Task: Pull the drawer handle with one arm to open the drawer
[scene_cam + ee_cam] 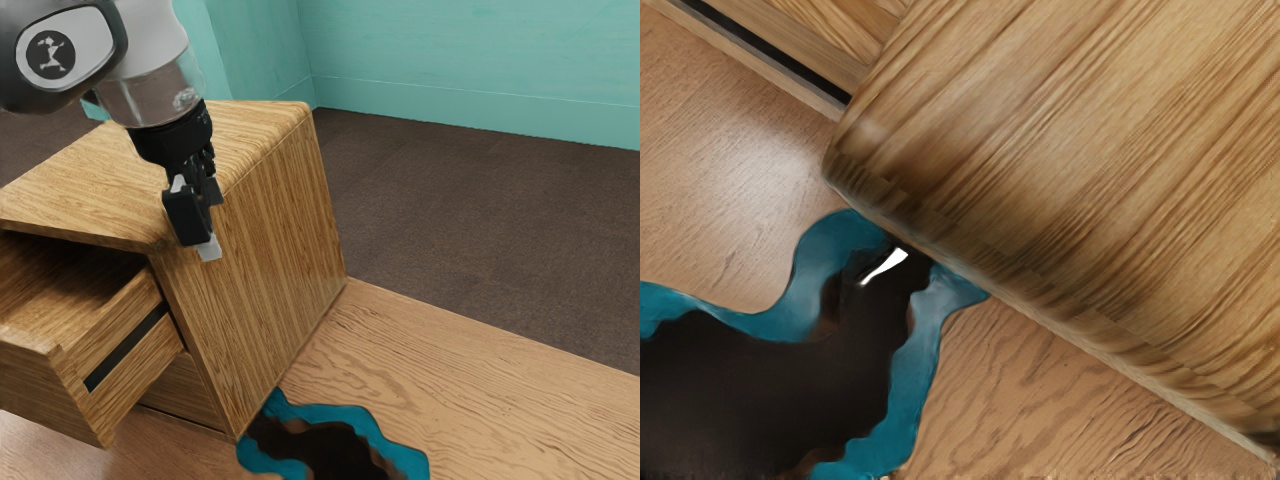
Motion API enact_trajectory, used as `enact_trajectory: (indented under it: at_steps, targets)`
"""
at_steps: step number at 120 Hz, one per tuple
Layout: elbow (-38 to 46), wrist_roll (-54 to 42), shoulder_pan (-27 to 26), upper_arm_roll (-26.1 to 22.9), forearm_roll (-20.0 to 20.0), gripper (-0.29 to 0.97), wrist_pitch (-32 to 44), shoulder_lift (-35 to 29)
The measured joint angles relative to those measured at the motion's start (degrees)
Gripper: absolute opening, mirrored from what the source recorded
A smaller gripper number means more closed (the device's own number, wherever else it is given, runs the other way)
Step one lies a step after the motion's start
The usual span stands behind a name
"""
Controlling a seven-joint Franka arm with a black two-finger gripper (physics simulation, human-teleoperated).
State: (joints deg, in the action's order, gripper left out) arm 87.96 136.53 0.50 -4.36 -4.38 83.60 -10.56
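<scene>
A wooden cabinet (pixel 270 250) stands on the wooden table. Its upper drawer (pixel 70 330) sticks out of the cabinet toward the exterior view's lower left. The drawer's side carries a dark slot. My black gripper (pixel 198 232) hangs at the cabinet's front top edge, above and to the right of the drawer, apart from the handle. Nothing is held in it. In the wrist view the cabinet's top edge (pixel 1090 200) lies close under my hand, and the dark slot (pixel 770 50) shows beyond it.
A dark hole with a wavy teal rim (pixel 330 445) is cut into the table (pixel 480 390) beside the cabinet's base, and shows in the wrist view as the teal-rimmed hole (pixel 760 380). Brown floor and a teal wall (pixel 480 50) lie behind.
</scene>
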Motion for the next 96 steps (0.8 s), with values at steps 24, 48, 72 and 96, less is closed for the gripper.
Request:
enact_trajectory:
  at_steps: [24, 48, 72, 96]
  targets:
    - [-0.91, -0.49, -1.02, -1.37, -1.66, 0.68, 3.01, 2.59]
    - [-0.93, -0.86, -0.95, -1.44, -2.31, 0.68, 4.13, 2.67]
    - [-0.93, -1.14, -0.95, -1.44, -2.44, 0.68, 4.56, 2.68]
    - [-0.93, -1.33, -0.95, -1.44, -2.46, 0.68, 4.72, 2.68]
